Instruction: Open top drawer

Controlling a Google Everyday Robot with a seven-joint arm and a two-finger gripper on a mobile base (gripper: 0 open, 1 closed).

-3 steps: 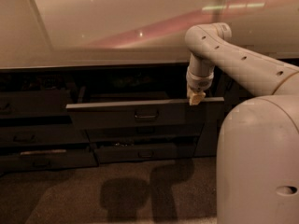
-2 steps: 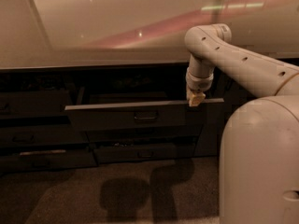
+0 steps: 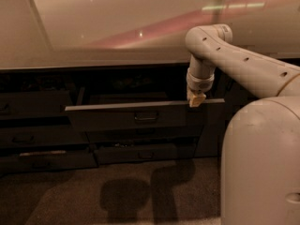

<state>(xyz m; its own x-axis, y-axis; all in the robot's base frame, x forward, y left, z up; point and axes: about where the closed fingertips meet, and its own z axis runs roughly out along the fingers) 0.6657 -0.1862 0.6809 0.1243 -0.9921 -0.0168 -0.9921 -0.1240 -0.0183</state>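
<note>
Top drawer partly out, long axis left-right, front's top edge directly under gripper. Gripper right of loop pull, pointing down; jaws' state: cannot tell. Further travel judged outward.

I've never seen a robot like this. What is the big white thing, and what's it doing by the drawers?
That's a robot. The big white shape on the right is its body, and the white arm reaches out from it. The pictures are taken from close beside the body. At the arm's end is the gripper, its grabbing part, at the top edge of the top drawer, which sticks partway out of the dark cabinet. It carries nothing I can see.
</note>
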